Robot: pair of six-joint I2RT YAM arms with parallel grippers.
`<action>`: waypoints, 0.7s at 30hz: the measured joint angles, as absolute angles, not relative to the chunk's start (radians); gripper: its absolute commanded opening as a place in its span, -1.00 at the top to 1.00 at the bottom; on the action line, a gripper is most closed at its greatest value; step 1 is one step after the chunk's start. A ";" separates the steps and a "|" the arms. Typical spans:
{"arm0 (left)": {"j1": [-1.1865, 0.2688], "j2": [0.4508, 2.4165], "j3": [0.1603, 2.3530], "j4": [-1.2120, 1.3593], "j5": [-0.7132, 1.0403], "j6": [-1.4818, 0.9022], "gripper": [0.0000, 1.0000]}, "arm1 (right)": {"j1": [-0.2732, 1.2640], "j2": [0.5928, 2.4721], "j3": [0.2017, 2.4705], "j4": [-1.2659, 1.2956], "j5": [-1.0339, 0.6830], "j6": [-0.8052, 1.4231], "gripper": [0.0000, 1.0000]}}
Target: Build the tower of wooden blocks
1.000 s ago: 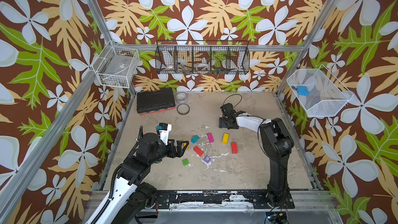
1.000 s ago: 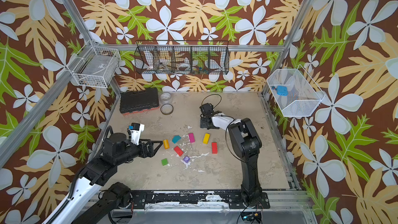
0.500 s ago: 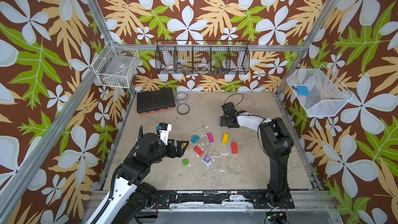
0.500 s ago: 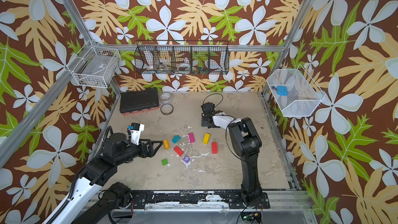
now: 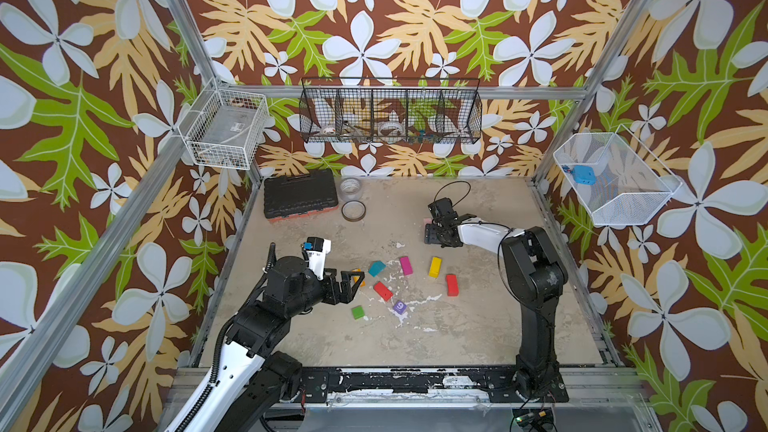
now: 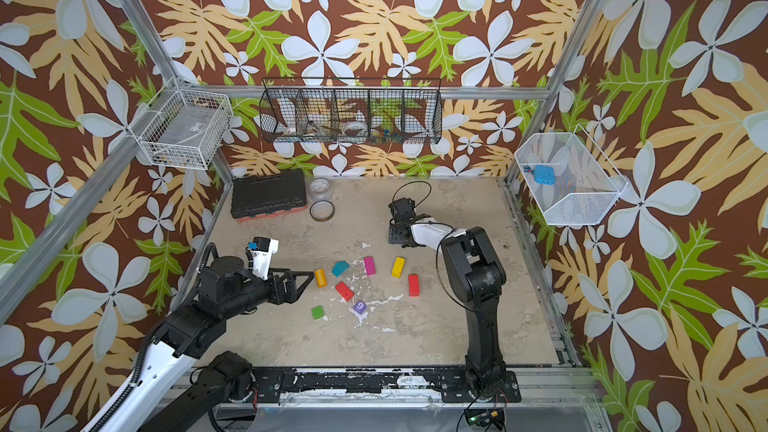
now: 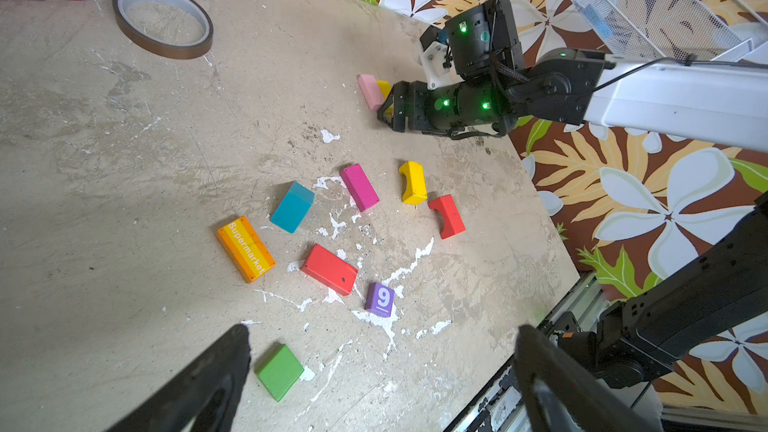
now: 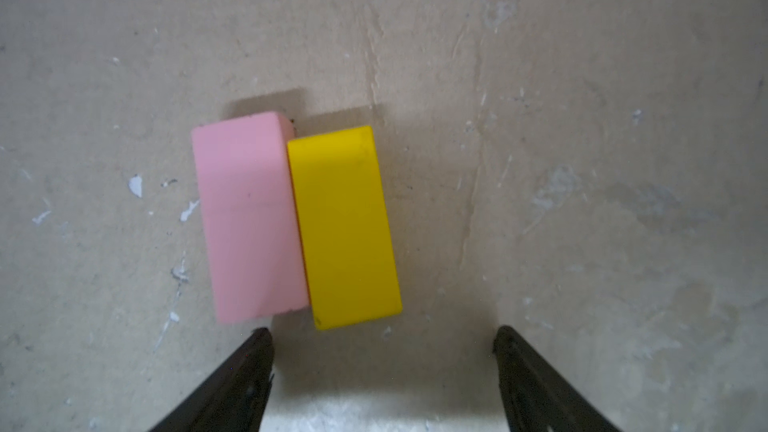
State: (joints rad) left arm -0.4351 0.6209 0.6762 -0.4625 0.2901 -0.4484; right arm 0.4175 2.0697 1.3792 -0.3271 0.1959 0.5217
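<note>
Overhead, in both top views, the left gripper stands with its jaws spread wide and nothing between them, its tips just beside the orange block. Right of that, loose on the table, lie the teal block, magenta brick, yellow arch and red arch. The red brick, purple cube and green block lie nearer the front. The right gripper points down at the table farther back, well apart from that cluster. Only a sliver of the pink brick shows beside it, and how wide it stands cannot be told from here. A black toolbox, a jar and a tape ring sit at the back left.

Next, the left wrist view shows the left gripper wide open and empty. The green block lies just beside one of its fingers, the purple cube between the two tips and a little ahead. The orange block, lettered "Supermarket", lies clear of both fingers. Beyond, the right gripper reaches to the pink brick and yellow brick.

Lastly, the right wrist view shows these two flat on the table, the pink brick and yellow brick touching along their long sides, the yellow one shifted slightly toward the camera. The right gripper is open and grips nothing, its jaws set wider than the yellow brick. One of its fingers ends just short of the pink brick's near corner.
</note>
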 measured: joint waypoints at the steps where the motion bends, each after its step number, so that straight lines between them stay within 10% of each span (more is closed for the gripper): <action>1: -0.435 0.621 0.676 -0.463 0.290 -0.448 -1.00 | 0.418 2.065 1.374 -0.328 0.191 0.518 -0.69; 21: -0.435 0.622 0.676 -0.463 0.290 -0.448 -1.00 | 0.404 2.040 1.354 -0.369 0.179 0.524 -0.17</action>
State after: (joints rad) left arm -0.4351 0.6216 0.6762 -0.4625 0.2901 -0.4484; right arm 0.4038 2.0399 1.3540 -0.3687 0.1791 0.5236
